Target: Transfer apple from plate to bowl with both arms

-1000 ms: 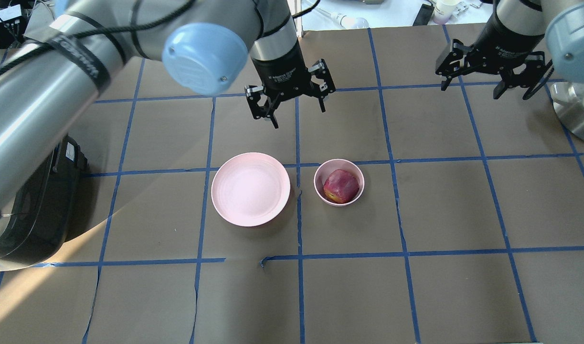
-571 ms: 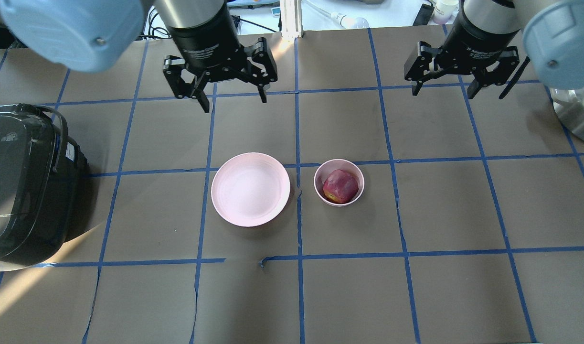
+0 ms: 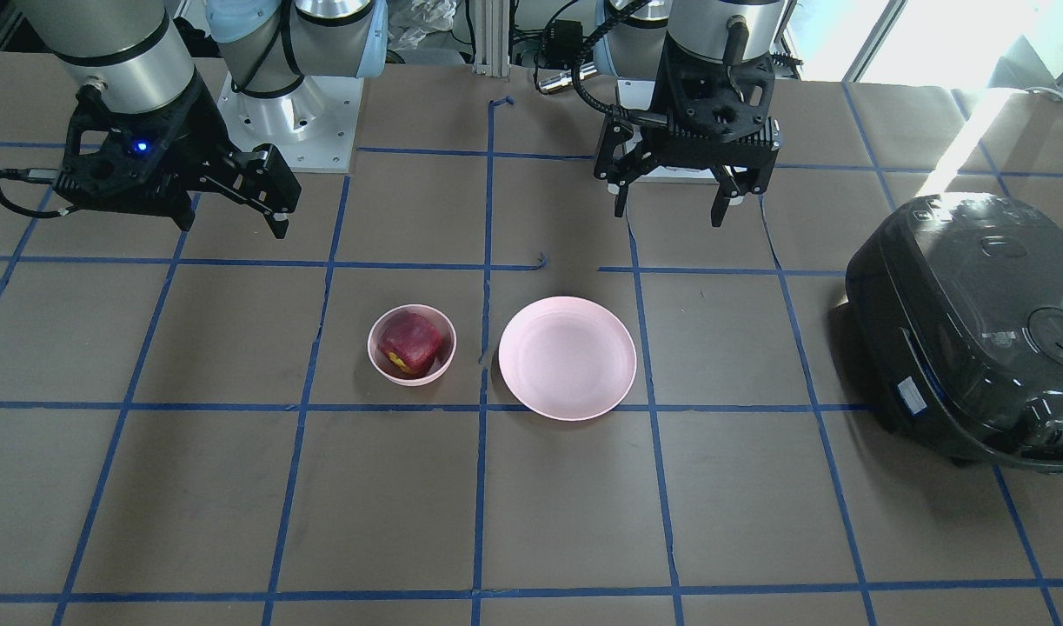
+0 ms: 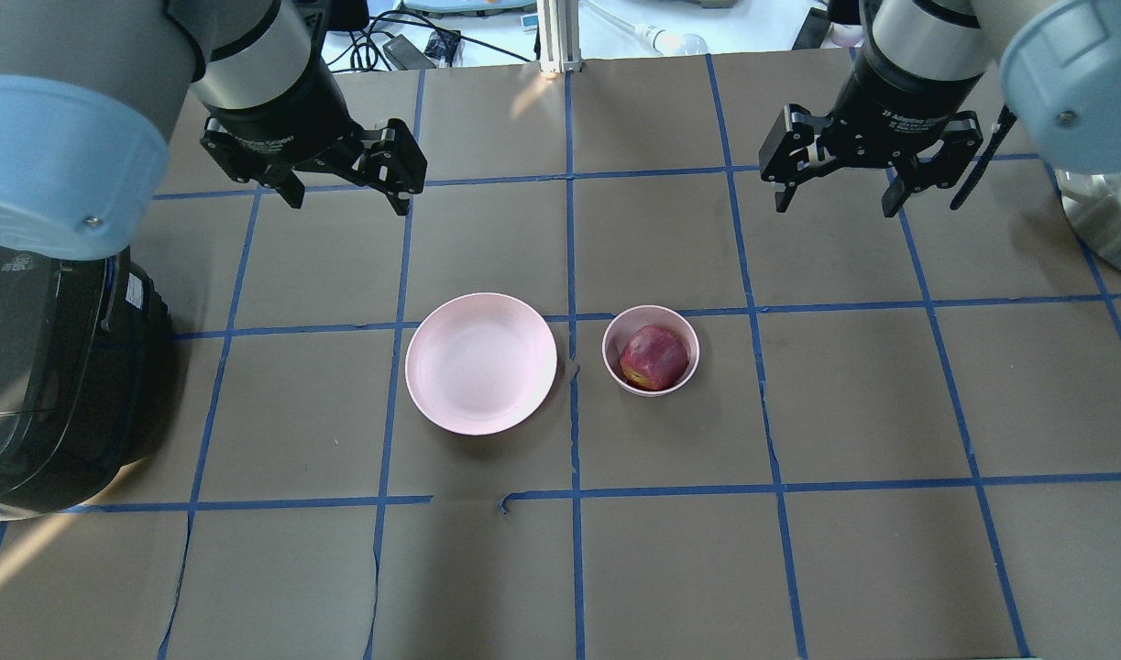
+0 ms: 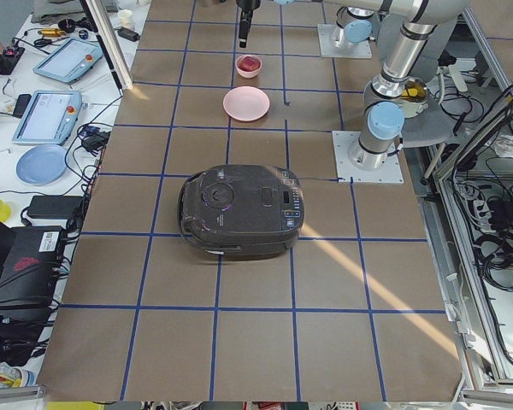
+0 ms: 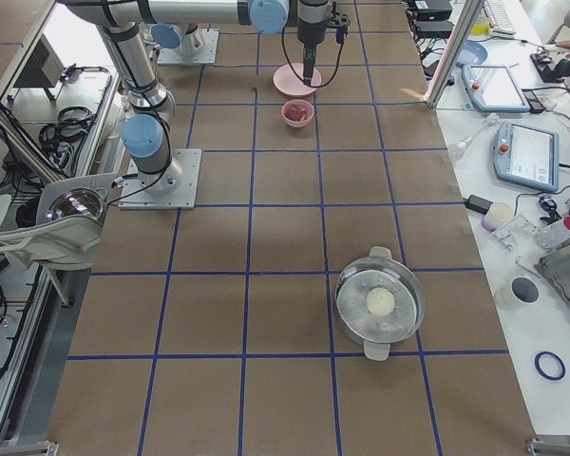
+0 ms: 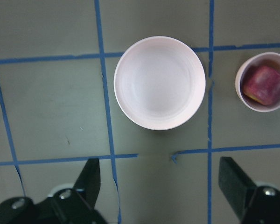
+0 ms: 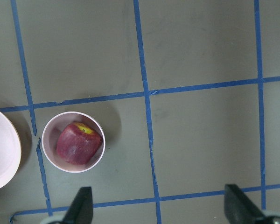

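Note:
The dark red apple (image 4: 653,357) with a yellowish patch lies inside the small pink bowl (image 4: 615,365); it also shows in the front view (image 3: 409,342) and the right wrist view (image 8: 79,143). The wide pink plate (image 4: 480,363) stands empty just left of the bowl (image 7: 241,88). My left gripper (image 4: 344,189) is open and empty, high above the table, back and left of the plate. My right gripper (image 4: 832,198) is open and empty, high above the table, back and right of the bowl.
A black rice cooker (image 4: 38,385) sits at the table's left edge. A steel pot (image 6: 380,304) with a pale ball in it stands at the far right. Blue tape lines grid the brown table.
My left gripper has swung left and up. My right gripper has shifted a little left. Apple, bowl and plate have not moved.

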You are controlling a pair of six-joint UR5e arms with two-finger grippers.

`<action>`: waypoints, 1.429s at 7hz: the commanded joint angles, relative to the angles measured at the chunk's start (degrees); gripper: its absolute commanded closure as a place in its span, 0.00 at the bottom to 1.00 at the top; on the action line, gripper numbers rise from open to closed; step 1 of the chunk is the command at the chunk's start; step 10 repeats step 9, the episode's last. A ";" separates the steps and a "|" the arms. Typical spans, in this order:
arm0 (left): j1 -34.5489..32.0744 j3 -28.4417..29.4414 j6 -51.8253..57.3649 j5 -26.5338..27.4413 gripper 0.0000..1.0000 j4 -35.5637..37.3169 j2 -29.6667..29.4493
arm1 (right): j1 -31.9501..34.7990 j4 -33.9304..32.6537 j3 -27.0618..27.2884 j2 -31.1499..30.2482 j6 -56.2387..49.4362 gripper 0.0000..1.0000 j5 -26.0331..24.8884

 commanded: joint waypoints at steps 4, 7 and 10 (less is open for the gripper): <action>1.10 2.53 0.04 -1.83 0.00 -2.56 -1.04 | -0.34 1.28 0.05 -0.07 -0.24 0.00 2.05; 1.10 2.45 -0.76 -3.31 0.00 -3.26 -1.04 | -0.34 3.48 -0.03 -0.16 -0.15 0.00 -0.42; 1.10 2.36 -0.67 -3.06 0.00 -3.27 -1.04 | -0.17 3.31 -0.12 -0.16 -0.15 0.00 -0.41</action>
